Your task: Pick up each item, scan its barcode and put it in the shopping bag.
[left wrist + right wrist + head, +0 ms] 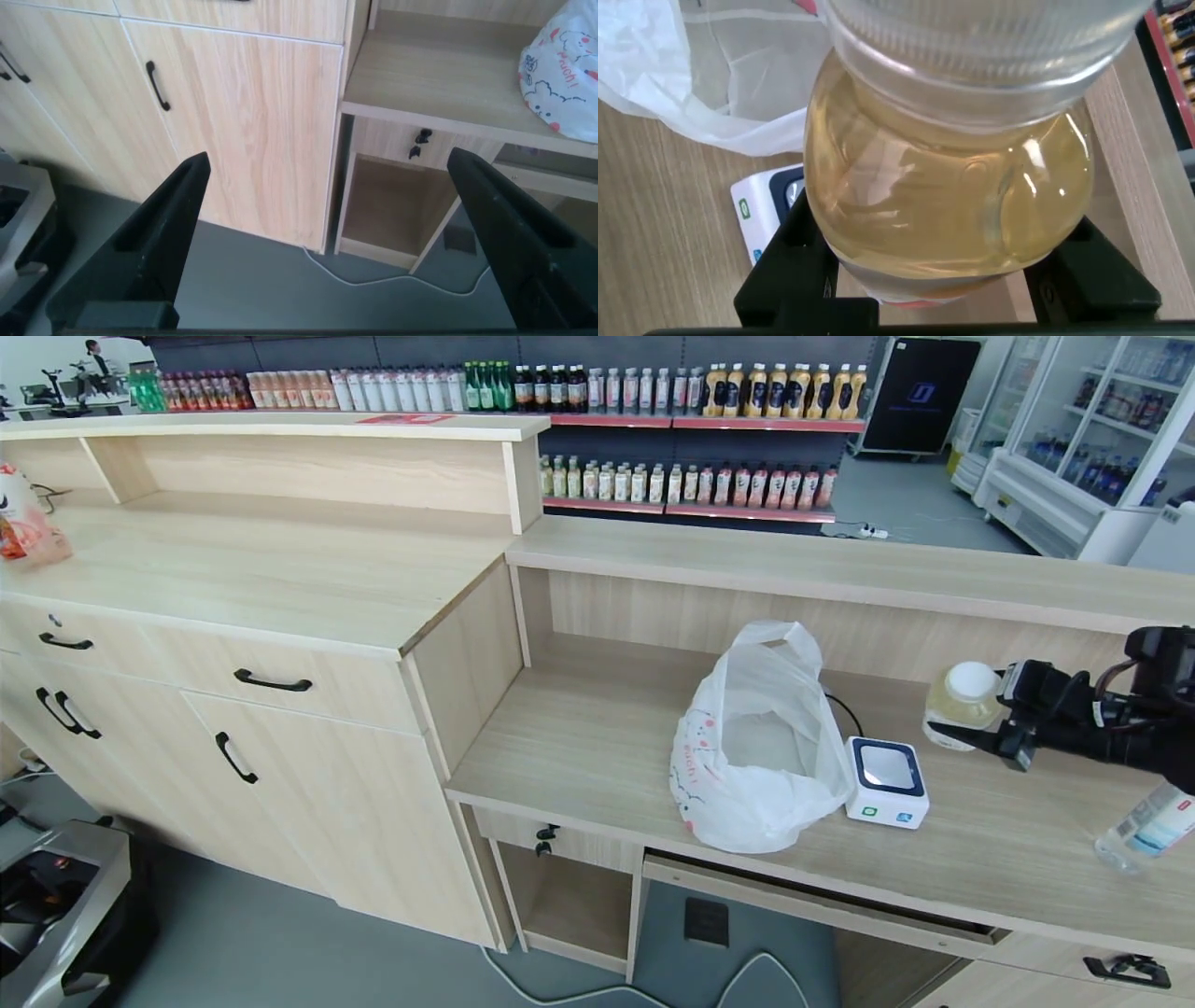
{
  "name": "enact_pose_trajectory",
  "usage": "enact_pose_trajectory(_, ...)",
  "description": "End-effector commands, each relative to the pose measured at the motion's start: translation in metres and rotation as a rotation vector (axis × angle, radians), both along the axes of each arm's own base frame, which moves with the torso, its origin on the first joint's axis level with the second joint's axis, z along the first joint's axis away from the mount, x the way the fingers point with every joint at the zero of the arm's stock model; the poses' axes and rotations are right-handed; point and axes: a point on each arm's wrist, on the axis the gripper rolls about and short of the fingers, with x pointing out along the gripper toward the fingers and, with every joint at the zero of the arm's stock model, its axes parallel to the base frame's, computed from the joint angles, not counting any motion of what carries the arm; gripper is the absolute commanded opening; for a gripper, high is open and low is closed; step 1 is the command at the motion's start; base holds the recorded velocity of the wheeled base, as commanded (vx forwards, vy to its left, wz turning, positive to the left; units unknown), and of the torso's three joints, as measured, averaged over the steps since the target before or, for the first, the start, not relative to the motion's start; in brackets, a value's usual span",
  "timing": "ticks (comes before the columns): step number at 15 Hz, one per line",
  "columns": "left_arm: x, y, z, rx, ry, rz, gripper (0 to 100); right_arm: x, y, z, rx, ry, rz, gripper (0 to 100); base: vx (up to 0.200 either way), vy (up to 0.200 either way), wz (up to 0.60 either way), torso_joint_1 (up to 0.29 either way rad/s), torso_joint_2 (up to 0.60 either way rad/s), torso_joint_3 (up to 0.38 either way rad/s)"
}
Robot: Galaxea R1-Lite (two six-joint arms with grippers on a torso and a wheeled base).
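My right gripper (976, 721) is shut on a clear bottle of yellow liquid (962, 705) with a white cap, holding it just right of the white barcode scanner (887, 780). In the right wrist view the bottle (948, 177) sits between the black fingers (799, 257), with the scanner (764, 210) and the bag (710, 75) behind it. The white shopping bag (758, 747) stands open on the counter, left of the scanner. A second clear bottle (1146, 828) lies at the counter's right edge. My left gripper (327, 243) hangs open and holds nothing, low in front of the cabinet doors.
The low wooden counter (597, 747) has a raised back ledge behind the bag. A taller counter (280, 579) with drawers stands to the left, with a snack packet (23, 523) on it. A black cable runs behind the scanner. Drink shelves line the back wall.
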Motion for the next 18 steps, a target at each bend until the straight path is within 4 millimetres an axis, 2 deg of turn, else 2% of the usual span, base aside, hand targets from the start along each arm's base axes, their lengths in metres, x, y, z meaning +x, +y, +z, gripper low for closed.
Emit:
enact_pose_trajectory(1, 0.0, 0.0, 0.0, 0.0, 0.0, 0.0, 100, 0.005, 0.004, -0.005, -0.005, -0.016, 0.017, 0, 0.0, 0.0, 0.0, 0.0, 0.0, 0.0)
enact_pose_trajectory(7, 0.0, 0.0, 0.0, 0.0, 0.0, 0.001, 100, 0.015, 0.005, -0.017, -0.035, -0.054, 0.029, 0, 0.0, 0.0, 0.0, 0.0, 0.0, 0.0)
enact_pose_trajectory(13, 0.0, 0.0, 0.0, 0.0, 0.0, 0.001, 100, 0.013, -0.011, -0.024, -0.049, -0.044, -0.015, 0, 0.0, 0.0, 0.0, 0.0, 0.0, 0.0)
enact_pose_trajectory(18, 0.0, 0.0, 0.0, 0.0, 0.0, 0.0, 100, 0.024, -0.007, -0.031, -0.034, -0.038, 0.014, 0, 0.0, 0.0, 0.0, 0.0, 0.0, 0.0)
